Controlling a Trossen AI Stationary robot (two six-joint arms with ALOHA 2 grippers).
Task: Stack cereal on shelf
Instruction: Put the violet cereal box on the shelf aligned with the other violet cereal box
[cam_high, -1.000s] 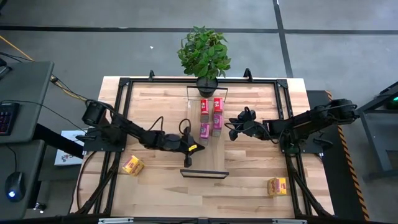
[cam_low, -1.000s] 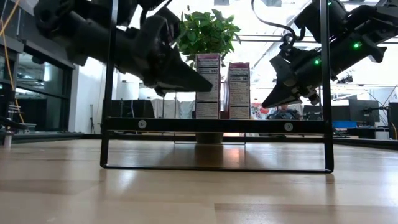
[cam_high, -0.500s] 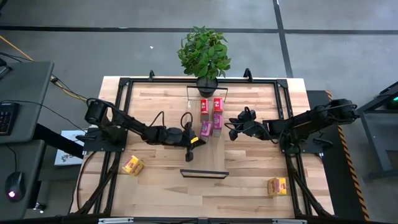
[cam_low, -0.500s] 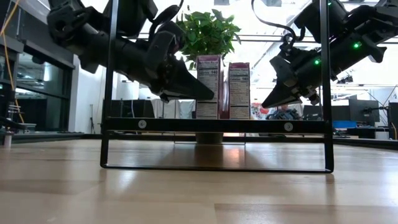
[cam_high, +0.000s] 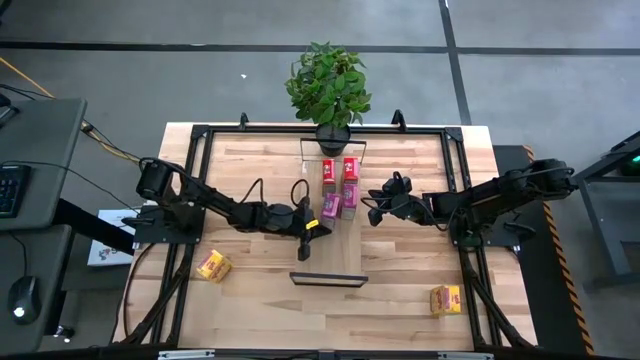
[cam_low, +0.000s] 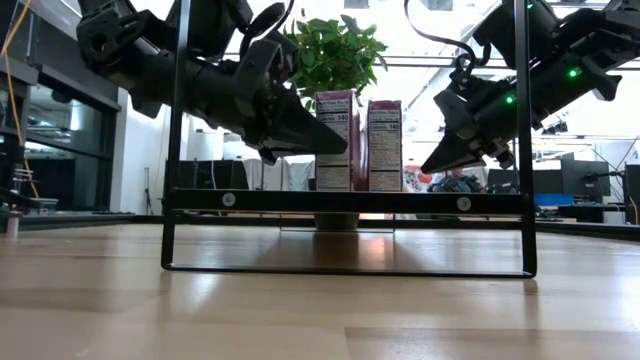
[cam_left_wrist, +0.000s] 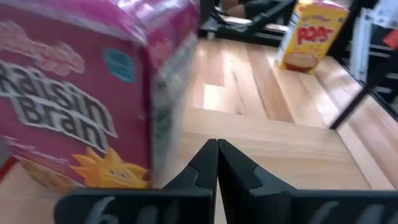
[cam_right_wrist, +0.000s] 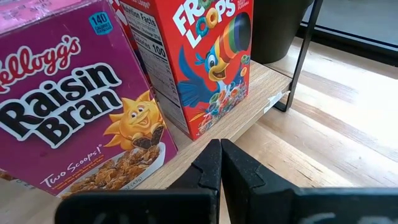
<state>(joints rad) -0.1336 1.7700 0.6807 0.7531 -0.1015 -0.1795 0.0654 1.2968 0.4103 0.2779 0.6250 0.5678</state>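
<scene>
Four cereal boxes, two red (cam_high: 338, 168) and two pink-magenta (cam_high: 339, 201), stand on the shelf (cam_high: 334, 212). The left gripper (cam_high: 306, 240), fingers together, sits beside one pink box, seemingly just clear. The right gripper (cam_high: 372, 208), fingers together, waits nearby. Two yellow-orange boxes (cam_high: 213, 265) lie on the table (cam_high: 400, 260).
</scene>
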